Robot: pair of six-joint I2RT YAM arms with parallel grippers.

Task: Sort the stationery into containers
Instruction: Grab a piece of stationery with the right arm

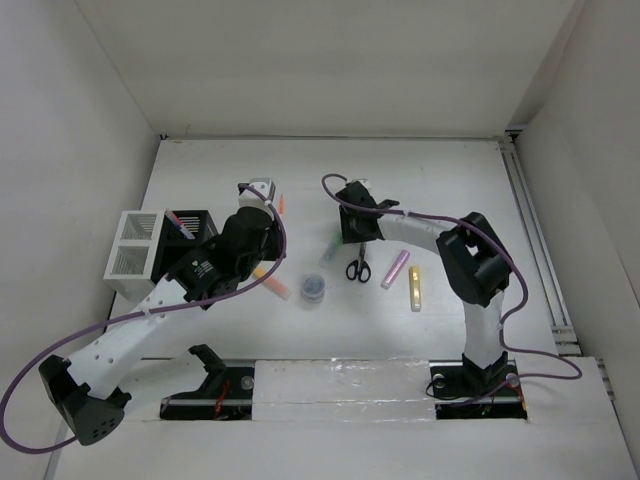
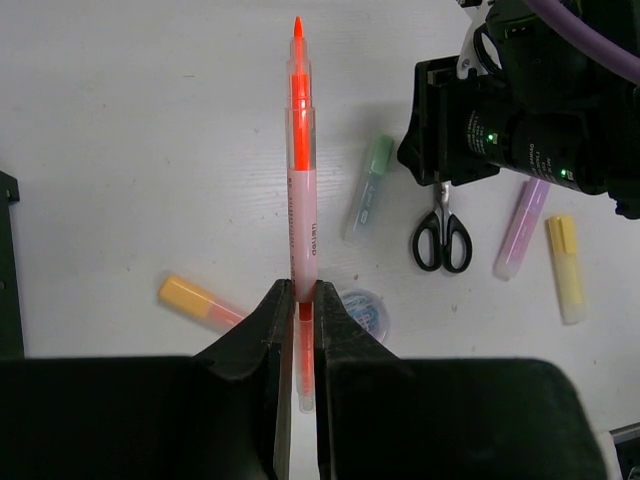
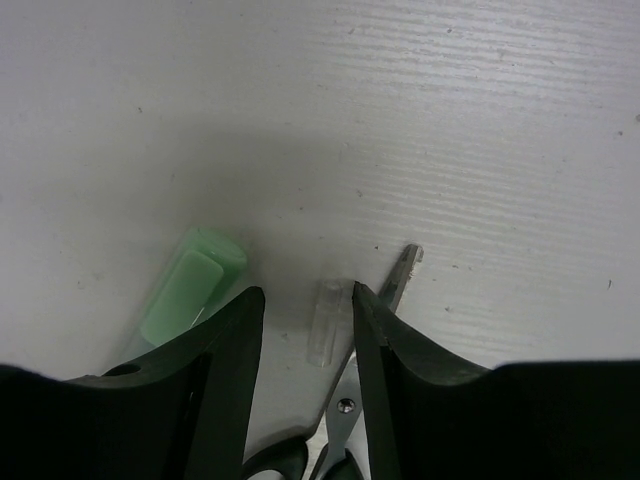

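Observation:
My left gripper (image 2: 304, 295) is shut on a thin orange pen (image 2: 300, 170), uncapped, held above the table; in the top view the pen (image 1: 281, 205) sticks out beyond the gripper (image 1: 268, 198), right of the black slatted holder (image 1: 192, 240). The white mesh organiser (image 1: 133, 256) stands beside the holder. My right gripper (image 3: 305, 295) is open, low over the table, its jaws either side of a small clear cap (image 3: 325, 320). The green highlighter (image 3: 190, 285) lies to its left and the black-handled scissors (image 3: 398, 280) under its right finger.
On the table lie the scissors (image 1: 358, 268), a pink highlighter (image 1: 396, 268), a yellow highlighter (image 1: 415, 288), an orange highlighter (image 1: 272, 283), the round tub (image 1: 313, 288) and the green highlighter (image 1: 330, 240). A pen (image 1: 180, 222) stands in the black holder. White walls enclose the table.

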